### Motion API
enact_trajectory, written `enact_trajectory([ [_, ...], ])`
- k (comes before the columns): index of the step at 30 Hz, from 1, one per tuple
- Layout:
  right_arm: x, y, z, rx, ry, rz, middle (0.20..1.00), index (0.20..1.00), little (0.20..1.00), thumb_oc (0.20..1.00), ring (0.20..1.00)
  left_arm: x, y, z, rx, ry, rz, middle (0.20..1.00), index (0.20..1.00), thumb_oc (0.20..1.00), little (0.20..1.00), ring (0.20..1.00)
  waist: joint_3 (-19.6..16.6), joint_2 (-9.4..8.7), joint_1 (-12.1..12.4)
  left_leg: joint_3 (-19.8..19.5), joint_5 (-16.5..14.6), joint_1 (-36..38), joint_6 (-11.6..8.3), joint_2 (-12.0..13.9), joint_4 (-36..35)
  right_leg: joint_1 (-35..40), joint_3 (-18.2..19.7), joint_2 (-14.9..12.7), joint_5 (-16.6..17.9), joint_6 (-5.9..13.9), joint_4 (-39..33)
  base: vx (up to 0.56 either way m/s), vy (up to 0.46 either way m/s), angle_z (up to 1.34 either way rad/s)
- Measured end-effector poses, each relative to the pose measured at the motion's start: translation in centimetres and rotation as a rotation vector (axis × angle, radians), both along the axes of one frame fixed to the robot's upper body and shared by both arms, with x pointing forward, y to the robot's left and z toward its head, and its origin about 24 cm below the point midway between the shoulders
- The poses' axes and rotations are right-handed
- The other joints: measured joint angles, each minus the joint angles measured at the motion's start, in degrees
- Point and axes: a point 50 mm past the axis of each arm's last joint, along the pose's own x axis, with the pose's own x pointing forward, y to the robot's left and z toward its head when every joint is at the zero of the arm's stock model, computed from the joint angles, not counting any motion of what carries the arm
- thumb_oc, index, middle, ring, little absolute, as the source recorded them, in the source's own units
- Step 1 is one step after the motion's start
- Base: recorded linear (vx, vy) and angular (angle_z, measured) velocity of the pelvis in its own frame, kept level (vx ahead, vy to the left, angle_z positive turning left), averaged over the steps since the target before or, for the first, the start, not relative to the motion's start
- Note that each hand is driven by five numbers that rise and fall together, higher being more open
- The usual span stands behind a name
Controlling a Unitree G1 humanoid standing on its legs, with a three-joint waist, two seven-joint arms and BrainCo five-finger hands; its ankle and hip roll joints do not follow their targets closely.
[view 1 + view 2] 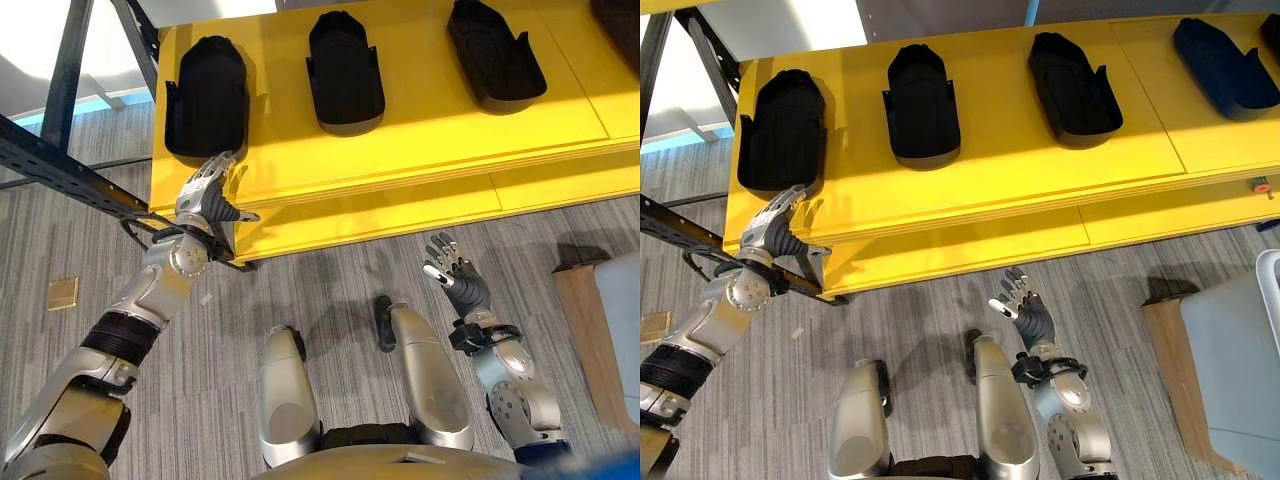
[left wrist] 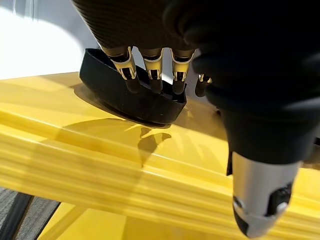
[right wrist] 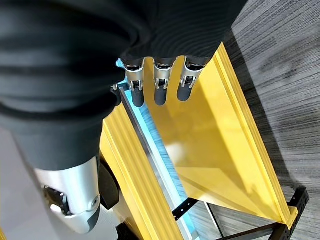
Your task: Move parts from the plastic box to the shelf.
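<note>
Both eye views look steeply down from the head onto the yellow shelf [image 1: 420, 130] across the upper frame, sharing its black parts [image 1: 923, 105]. Each wrist view looks along its own fingers, very near that shelf.

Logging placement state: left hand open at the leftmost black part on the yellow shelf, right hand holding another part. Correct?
Not quite. The right hand is empty, open over the grey floor, per the right eye view. The left hand is open at the leftmost black moulded part on the yellow shelf.
</note>
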Motion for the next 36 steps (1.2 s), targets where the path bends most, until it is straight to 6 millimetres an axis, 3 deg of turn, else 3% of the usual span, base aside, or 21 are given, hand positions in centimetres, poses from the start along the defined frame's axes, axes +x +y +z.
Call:
enact_trajectory([
  [22, -0.1, 0.1, -1.0, 0.026, 0.040, 0.001, 1.000, 1.000, 1.000, 1.000, 1.000, 0.1, -0.8, -0.9, -0.095, 0.069, -0.035, 1.000, 1.000, 1.000, 1.000, 1.000, 0.0, 0.14, -0.6, -0.1, 0.1, 1.6, -0.33, 0.1, -0.5, 1.5, -0.1, 0.1, 0.1, 0.29, -0.2, 0.00, 0.000, 0.00],
  [29, 0.0, 0.6, -1.3, 0.055, 0.052, 0.002, 1.000, 1.000, 1.000, 1.000, 1.000, 0.2, -1.2, -1.1, -0.197, 0.095, -0.042, 1.000, 1.000, 1.000, 1.000, 1.000, 0.0, 0.29, -1.0, 0.0, 0.7, 2.6, -0.67, 0.1, -1.2, 2.1, -0.1, 0.2, 0.2, 0.28, -0.3, 0.00, 0.000, 0.00],
  [32, 0.3, 0.7, -1.1, 0.061, 0.039, 0.013, 1.000, 1.000, 1.000, 1.000, 1.000, 0.7, -1.5, -0.1, -0.198, 0.065, -0.054, 1.000, 1.000, 1.000, 1.000, 1.000, 0.0, 0.64, -1.0, 0.1, 0.8, 2.6, -0.50, 0.3, -1.4, 2.0, -0.1, 0.2, 0.4, 0.85, 0.1, 0.00, -0.001, -0.03],
  [34, -0.1, 0.8, -1.4, 0.066, 0.051, 0.019, 1.000, 1.000, 1.000, 1.000, 1.000, 1.0, -1.8, 0.8, -0.207, 0.039, -0.067, 1.000, 1.000, 1.000, 1.000, 1.000, 0.2, 0.64, -0.6, -0.3, 0.5, 2.4, -0.79, 0.4, -0.4, 1.7, 0.9, 0.1, -1.1, 0.13, 3.3, 0.00, 0.001, 0.17],
  [35, -0.2, 0.8, -1.7, 0.072, 0.062, 0.017, 1.000, 1.000, 1.000, 1.000, 1.000, 0.9, -1.8, 1.1, -0.209, 0.031, -0.076, 1.000, 1.000, 1.000, 1.000, 1.000, 0.0, 0.18, -0.3, -0.7, 0.6, 2.1, -1.21, 0.1, 0.0, 1.8, 0.6, 0.3, -2.3, -2.10, 3.1, 0.00, -0.003, 0.12],
  [36, 0.0, 0.6, -1.6, 0.069, 0.058, 0.011, 1.000, 1.000, 1.000, 1.000, 1.000, 0.5, -1.8, 1.2, -0.197, 0.029, -0.086, 1.000, 1.000, 1.000, 1.000, 1.000, 0.0, 0.82, 0.1, -1.6, 0.4, 1.5, -1.31, 0.1, 2.3, 1.5, 0.3, 0.9, -2.1, -1.70, 2.1, 0.00, -0.006, -0.04],
])
